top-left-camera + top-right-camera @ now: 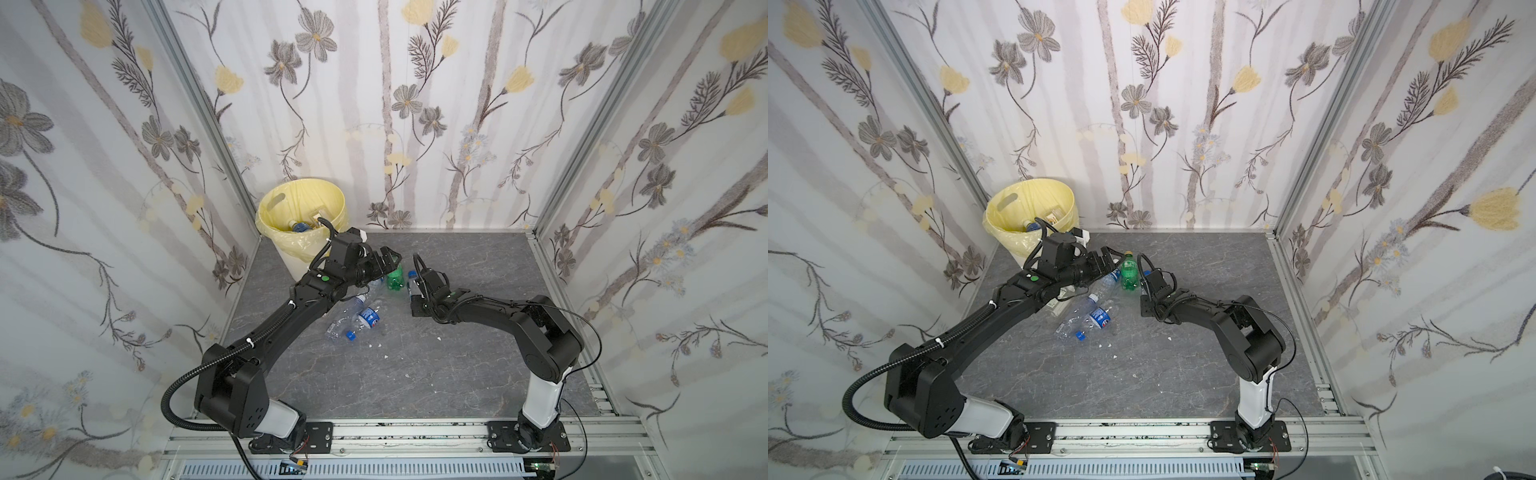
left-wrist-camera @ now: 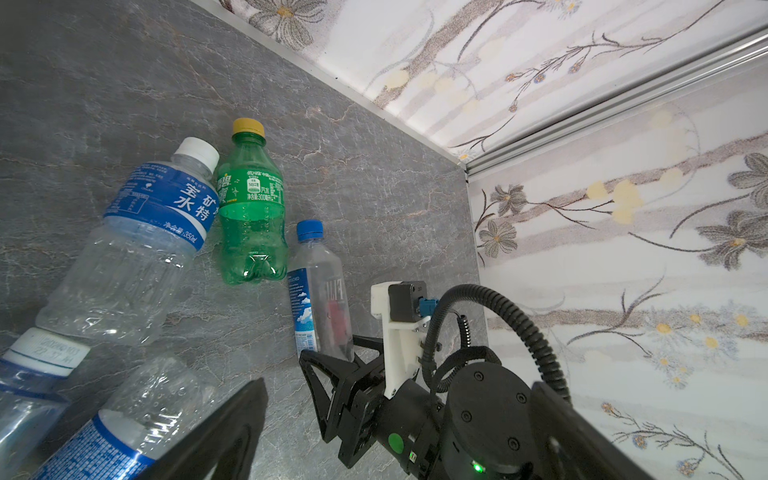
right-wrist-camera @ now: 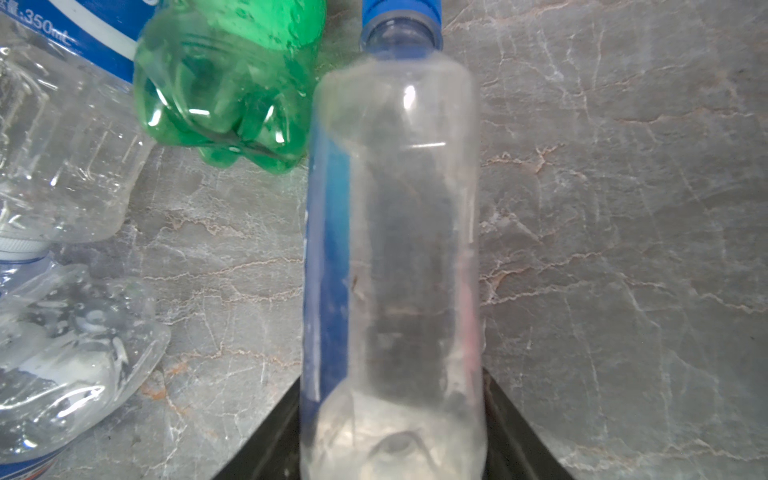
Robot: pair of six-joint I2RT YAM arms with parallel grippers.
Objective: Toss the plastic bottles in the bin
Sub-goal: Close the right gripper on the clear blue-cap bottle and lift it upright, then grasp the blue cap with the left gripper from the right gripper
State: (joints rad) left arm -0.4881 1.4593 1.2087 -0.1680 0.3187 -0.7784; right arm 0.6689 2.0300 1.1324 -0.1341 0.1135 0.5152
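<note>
The right gripper [image 2: 333,354] clamps the blue-capped bottle [image 2: 322,286] at its base
It lies on the table [image 1: 457,353], just beside the green bottle [image 1: 395,280]; the left gripper [image 1: 388,261] hangs wide open over them; the bin [image 1: 277,198] stands back-left.

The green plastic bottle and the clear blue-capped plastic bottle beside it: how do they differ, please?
The green plastic bottle has a yellow cap and a stout body; the clear plastic bottle has a blue cap and a slimmer body. The green one lies ungripped; the clear one sits between the right gripper's jaws. Both lie capped on the grey table.
</note>
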